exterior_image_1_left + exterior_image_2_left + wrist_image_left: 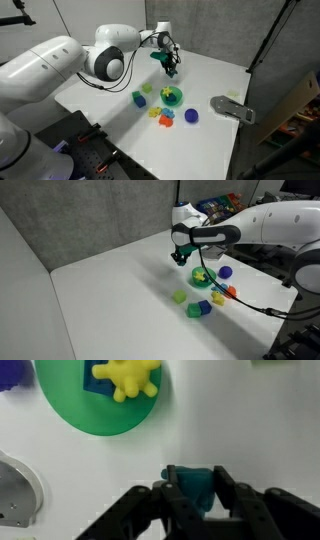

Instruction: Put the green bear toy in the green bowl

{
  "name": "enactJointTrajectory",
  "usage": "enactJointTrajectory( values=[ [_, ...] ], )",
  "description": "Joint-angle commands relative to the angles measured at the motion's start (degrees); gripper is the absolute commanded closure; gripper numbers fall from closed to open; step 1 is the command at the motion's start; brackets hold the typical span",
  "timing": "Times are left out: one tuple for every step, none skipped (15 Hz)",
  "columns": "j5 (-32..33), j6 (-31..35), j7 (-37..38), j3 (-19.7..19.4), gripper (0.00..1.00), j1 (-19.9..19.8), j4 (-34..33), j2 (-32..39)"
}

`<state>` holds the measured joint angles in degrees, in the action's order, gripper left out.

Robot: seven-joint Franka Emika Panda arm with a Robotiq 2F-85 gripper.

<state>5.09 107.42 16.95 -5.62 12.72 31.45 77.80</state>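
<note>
My gripper (195, 488) is shut on the green bear toy (192, 484), a small dark green lumpy figure held between the fingers above the white table. In both exterior views the gripper (170, 64) (181, 255) hangs above the table, away from the green bowl (174, 97) (203, 277). In the wrist view the green bowl (75, 410) lies at the top left. It holds a yellow spiky toy (127, 376) on a blue piece.
A blue ball (191, 115) (226, 272), a blue cube (138, 97) (203, 307), a yellow-green block (179, 296) and a red-orange piece (166, 120) lie around the bowl. A grey metal fixture (232, 108) (15, 490) sits on the table near the bowl.
</note>
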Motion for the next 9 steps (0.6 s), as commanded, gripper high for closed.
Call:
enactJointTrajectory(
  values=[
    [0.34,-3.33,1.67,-1.4,0.84,-0.97,0.71,-2.58],
    [0.41,-3.75,1.98,-1.85,0.84,-1.3,1.01,-2.98],
    [0.36,-4.17,2.18,-2.19,0.84,-1.68,1.29,-3.25],
    [0.3,-4.47,2.41,-2.52,0.84,-2.13,1.68,-3.39],
    [0.32,-4.96,2.59,-2.86,0.84,-2.52,2.11,-3.37],
    [0.1,-5.62,2.62,-2.97,0.84,-2.98,2.51,-3.35],
    [-0.08,-6.17,2.51,-3.03,0.84,-3.38,3.03,-3.42],
    [-0.21,-6.61,2.29,-2.93,0.84,-3.7,3.81,-3.62],
    [-0.15,-6.9,2.16,-2.89,0.84,-3.86,4.7,-3.94]
  ],
)
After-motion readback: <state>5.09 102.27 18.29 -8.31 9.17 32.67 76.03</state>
